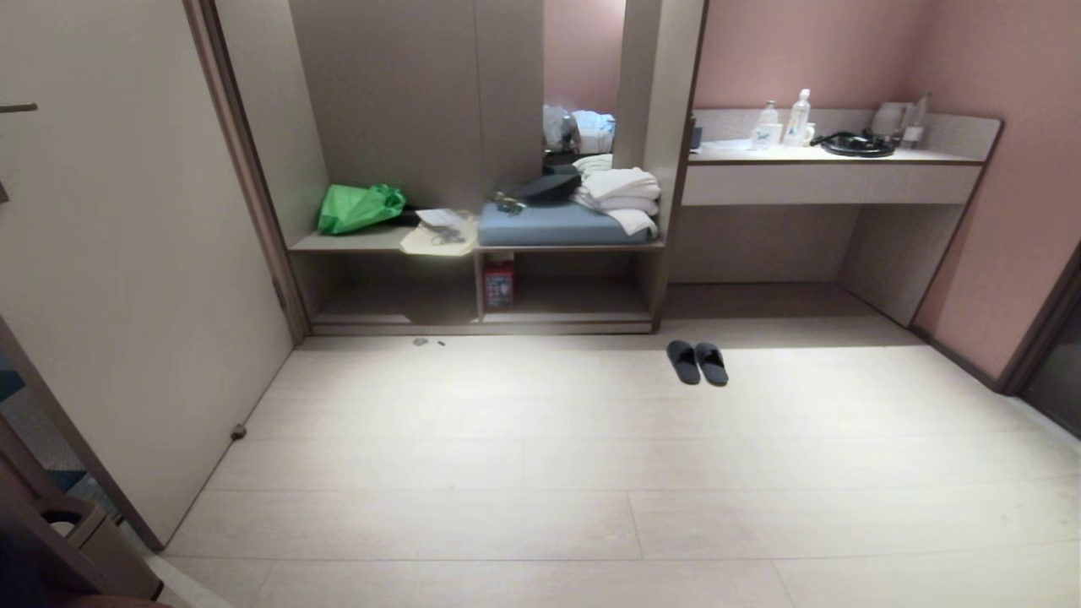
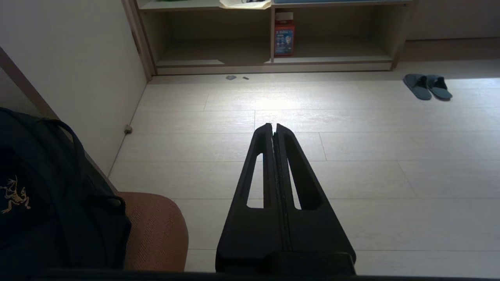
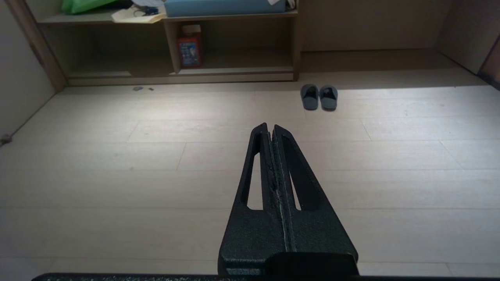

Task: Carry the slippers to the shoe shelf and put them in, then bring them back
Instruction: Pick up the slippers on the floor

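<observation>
Slippers (image 1: 698, 362): pair, side by side on floor, just right of shoe shelf (image 1: 481, 291). Probably light, flexible; grasp by strap. Left pincer (image 2: 274, 126), right pincer (image 3: 270, 127): both pressed together, empty.

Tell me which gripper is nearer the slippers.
Right, by a little. The slippers lie well ahead of the right gripper, slightly to one side; from the left gripper they sit far off to the side. Both shut, neither close.
</observation>
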You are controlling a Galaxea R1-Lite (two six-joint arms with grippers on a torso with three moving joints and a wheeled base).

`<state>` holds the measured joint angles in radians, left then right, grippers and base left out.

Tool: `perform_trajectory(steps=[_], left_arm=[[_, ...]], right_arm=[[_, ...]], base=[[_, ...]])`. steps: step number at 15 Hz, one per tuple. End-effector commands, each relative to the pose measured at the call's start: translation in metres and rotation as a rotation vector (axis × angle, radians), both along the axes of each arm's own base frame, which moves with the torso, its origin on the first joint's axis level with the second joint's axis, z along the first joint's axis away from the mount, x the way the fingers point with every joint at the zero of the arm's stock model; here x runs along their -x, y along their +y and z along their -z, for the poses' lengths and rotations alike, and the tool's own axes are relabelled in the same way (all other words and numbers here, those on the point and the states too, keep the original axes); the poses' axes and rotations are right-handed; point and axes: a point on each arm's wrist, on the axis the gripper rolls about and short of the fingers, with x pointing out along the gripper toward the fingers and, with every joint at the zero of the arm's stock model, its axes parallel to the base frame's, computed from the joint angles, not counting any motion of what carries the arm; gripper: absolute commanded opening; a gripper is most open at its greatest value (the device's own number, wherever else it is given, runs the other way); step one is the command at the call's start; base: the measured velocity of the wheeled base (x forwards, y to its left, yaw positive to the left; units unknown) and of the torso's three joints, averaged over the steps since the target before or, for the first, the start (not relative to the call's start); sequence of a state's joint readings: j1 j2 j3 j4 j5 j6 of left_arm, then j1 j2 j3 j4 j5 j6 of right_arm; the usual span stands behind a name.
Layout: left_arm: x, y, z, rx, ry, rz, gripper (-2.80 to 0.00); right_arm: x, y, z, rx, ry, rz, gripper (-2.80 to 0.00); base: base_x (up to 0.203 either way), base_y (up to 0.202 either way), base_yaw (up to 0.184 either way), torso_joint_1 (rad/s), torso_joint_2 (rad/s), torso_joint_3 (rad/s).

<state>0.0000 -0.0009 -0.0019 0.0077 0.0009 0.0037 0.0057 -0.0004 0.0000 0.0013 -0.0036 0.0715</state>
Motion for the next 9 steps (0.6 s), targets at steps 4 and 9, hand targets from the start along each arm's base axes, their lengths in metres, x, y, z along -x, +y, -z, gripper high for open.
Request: perform_trajectory(steps=[4,9], left_arm=[[0.0,0.0,-0.0002,0.001,0.001,-0.001,-2.8],[0.0,0.0,-0.0002,0.001,0.001,-0.001,-2.8]], right_arm=[[0.0,-0.0001,0.0,0.002,0.001,0.002,-2.8],[0.0,-0.0001,0.0,0.004,0.0,0.002,-2.8]], base=[[0.173,0.0,0.001,0.002,0.0,-0.001],[0.192,0.0,-0.003,0.0,0.0,0.001]])
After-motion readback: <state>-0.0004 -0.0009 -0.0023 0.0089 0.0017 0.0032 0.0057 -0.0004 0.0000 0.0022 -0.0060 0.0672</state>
